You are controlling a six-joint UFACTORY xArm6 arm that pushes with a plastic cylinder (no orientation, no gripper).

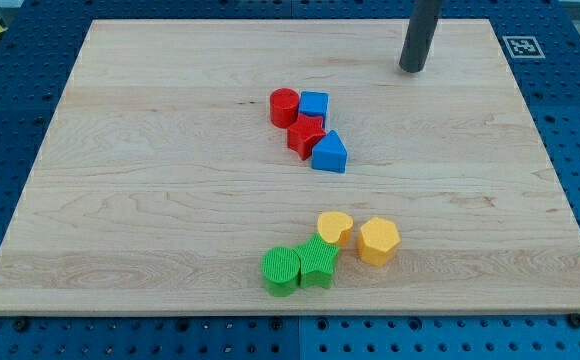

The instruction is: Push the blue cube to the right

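The blue cube lies near the middle of the wooden board, touching a red cylinder on its left and a red star-shaped block below it. A blue triangular block sits just below and right of the red star. My tip stands on the board near the view's top, well to the right of and above the blue cube, touching no block.
A second cluster lies toward the view's bottom: a yellow heart, a yellow hexagon, a green star and a green cylinder. A fiducial marker sits at the board's top right corner.
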